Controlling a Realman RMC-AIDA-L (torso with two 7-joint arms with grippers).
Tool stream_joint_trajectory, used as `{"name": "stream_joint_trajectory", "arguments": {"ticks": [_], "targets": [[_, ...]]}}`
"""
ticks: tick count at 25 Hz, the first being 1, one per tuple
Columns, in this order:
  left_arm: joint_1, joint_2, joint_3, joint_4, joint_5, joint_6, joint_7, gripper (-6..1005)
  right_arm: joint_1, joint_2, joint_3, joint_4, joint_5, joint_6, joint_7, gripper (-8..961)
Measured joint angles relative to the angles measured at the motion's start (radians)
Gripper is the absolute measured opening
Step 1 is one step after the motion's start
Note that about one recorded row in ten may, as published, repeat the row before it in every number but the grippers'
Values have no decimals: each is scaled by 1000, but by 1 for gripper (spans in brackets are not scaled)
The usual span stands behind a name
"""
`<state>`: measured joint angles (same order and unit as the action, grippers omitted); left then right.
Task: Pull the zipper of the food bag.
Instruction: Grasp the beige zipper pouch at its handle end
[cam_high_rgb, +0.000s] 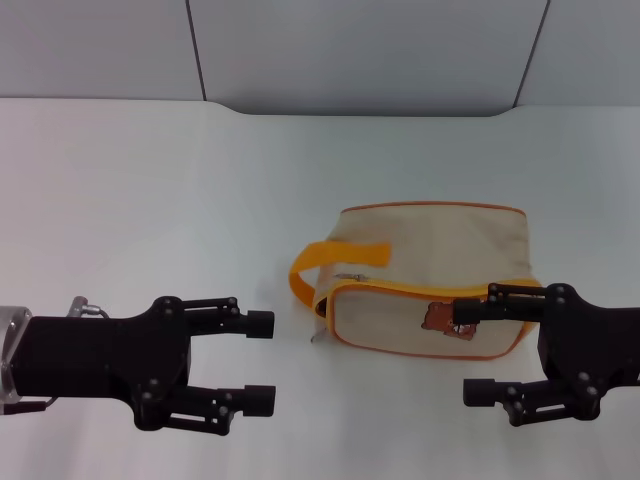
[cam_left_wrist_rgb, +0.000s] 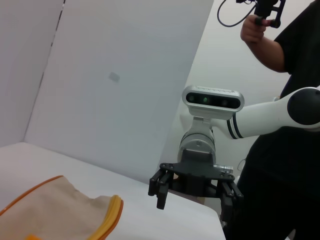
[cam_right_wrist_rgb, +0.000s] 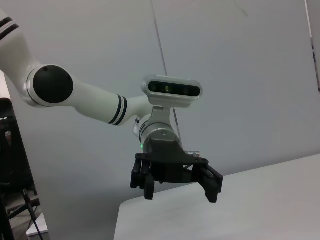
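The food bag (cam_high_rgb: 430, 240) lies on the white table (cam_high_rgb: 150, 200), right of centre: beige fabric, orange piping, an orange strap handle (cam_high_rgb: 318, 260) at its left end and a brown bear print (cam_high_rgb: 437, 318) on the front. The zipper (cam_high_rgb: 400, 288) runs along the orange-edged seam, with a tiny pull tab (cam_high_rgb: 349, 277) near the strap. My left gripper (cam_high_rgb: 260, 361) is open and empty, left of the bag. My right gripper (cam_high_rgb: 470, 352) is open and empty at the bag's front right, its upper finger (cam_high_rgb: 480, 311) in front of the bear print.
The left wrist view shows a corner of the bag (cam_left_wrist_rgb: 55, 210), the right arm's gripper (cam_left_wrist_rgb: 192, 197) farther off, and a person (cam_left_wrist_rgb: 280, 125) standing behind it. The right wrist view shows the left arm's gripper (cam_right_wrist_rgb: 176, 187) above the table edge. A grey wall stands behind the table.
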<state>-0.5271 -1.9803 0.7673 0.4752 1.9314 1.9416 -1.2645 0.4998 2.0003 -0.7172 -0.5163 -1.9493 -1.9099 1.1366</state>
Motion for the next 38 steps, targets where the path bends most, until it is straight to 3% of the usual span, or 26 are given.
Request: {"name": "stream_joint_trajectory", "arguments": {"ticks": [13,20,21,23,24,25,29,38], "targets": [[-2,-4,2,2,5,1,5,809,-9,3,1,2,-2,0,-23,799],[-2,-17,3,2,5,-26,18,806,-16,-1,9,3,-11,1,-24,797],[4,-69,-3,-5,2,-212,77,806,-19,-3,12,3,-13,2,-25,796],[4,-90,-4,-10,-4,-301,102,805,-28,-7,20,3,-14,3,-25,796],[4,-90,-4,-10,-4,-301,102,804,-32,-8,23,2,-14,4,-25,795],[-15,-100,0,-61,-26,-405,151,804,-35,-8,25,2,-14,4,-25,795],[-82,-99,4,-183,-41,-531,231,802,-53,-11,28,0,-15,4,-25,793],[-171,-102,26,-302,-43,-661,299,798,-71,-12,51,-8,-17,0,-24,790]]}}
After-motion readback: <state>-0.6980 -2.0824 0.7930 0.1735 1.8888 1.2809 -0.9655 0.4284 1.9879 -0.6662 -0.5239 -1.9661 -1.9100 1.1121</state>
